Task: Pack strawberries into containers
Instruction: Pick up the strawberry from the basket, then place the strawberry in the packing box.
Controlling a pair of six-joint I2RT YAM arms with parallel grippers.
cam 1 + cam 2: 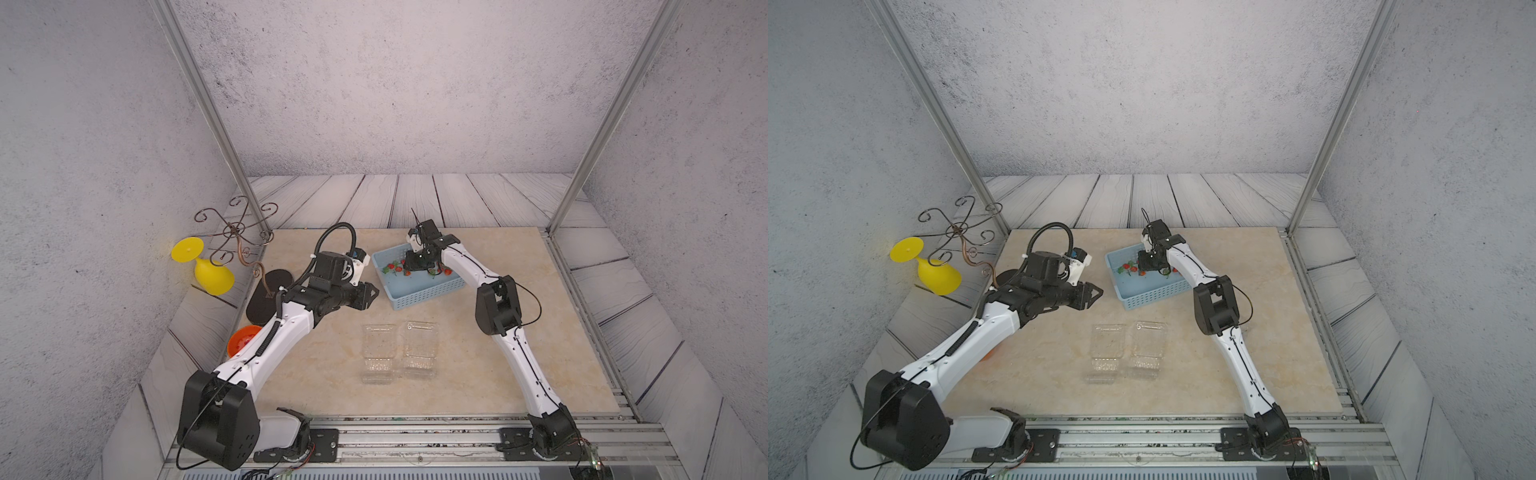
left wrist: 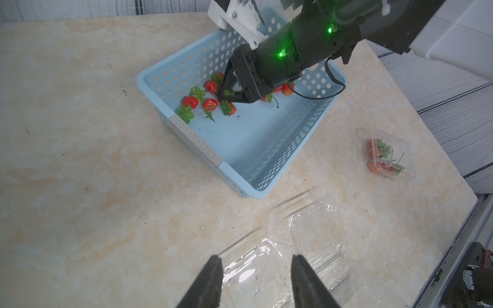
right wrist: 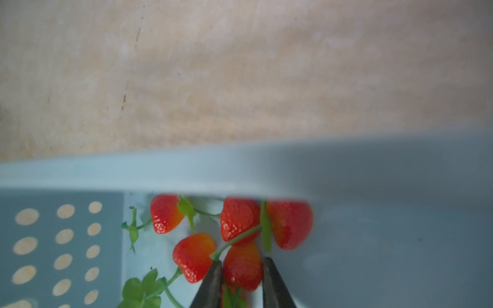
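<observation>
Down in the blue basket (image 1: 428,291) with the right gripper (image 3: 242,260), apparently pinching 1 strawberry (image 3: 242,274) among loose strawberries (image 2: 190,102). Hovering with the left gripper (image 2: 256,256) part open over 2 empty open containers (image 1: 378,353); 1 filled container (image 2: 386,157) well apart, near the table (image 2: 80,160) edge.

strawberries (image 3: 238,221): glossy, dimpled | basket (image 2: 288,154): matt perforated plastic | containers (image 2: 317,232): clear shiny plastic | tabletop (image 2: 80,160): smooth, marbled
</observation>
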